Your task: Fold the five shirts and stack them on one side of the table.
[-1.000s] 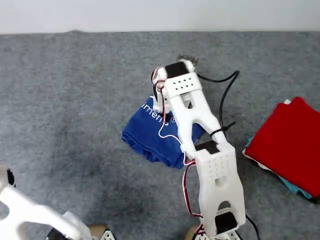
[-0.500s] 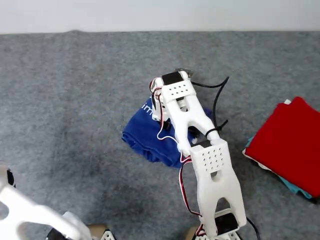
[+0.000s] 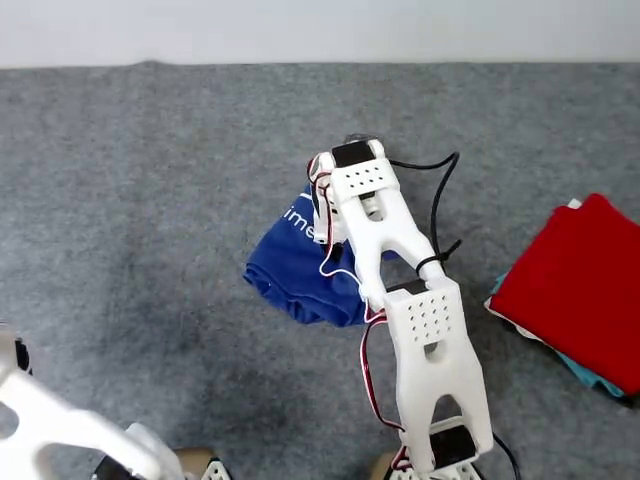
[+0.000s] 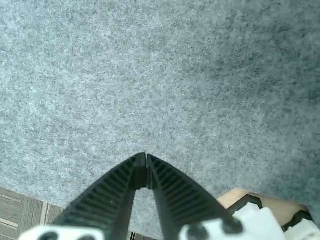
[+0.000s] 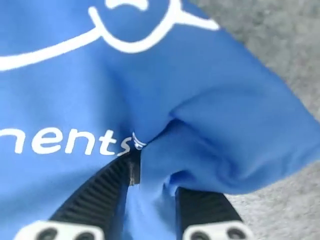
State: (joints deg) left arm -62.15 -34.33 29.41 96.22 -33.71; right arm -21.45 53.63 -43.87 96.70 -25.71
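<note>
A blue shirt with white print lies bunched in the middle of the grey carpeted table. The right arm stands over the shirt's right part. In the right wrist view my right gripper is shut on a raised fold of the blue shirt, with cloth pinched between its fingers. A folded red shirt tops a stack at the right edge, with a teal shirt showing underneath. My left gripper is shut with nothing in it, above bare carpet near the table's front left edge.
The left arm sits at the front left corner. A black cable loops off the right arm. Wide open carpet lies left of and behind the blue shirt. A white wall borders the far side.
The right arm's wrist has shifted a little left and nearer over the blue shirt, and less blue cloth now shows to the arm's right. The left arm has not moved.
</note>
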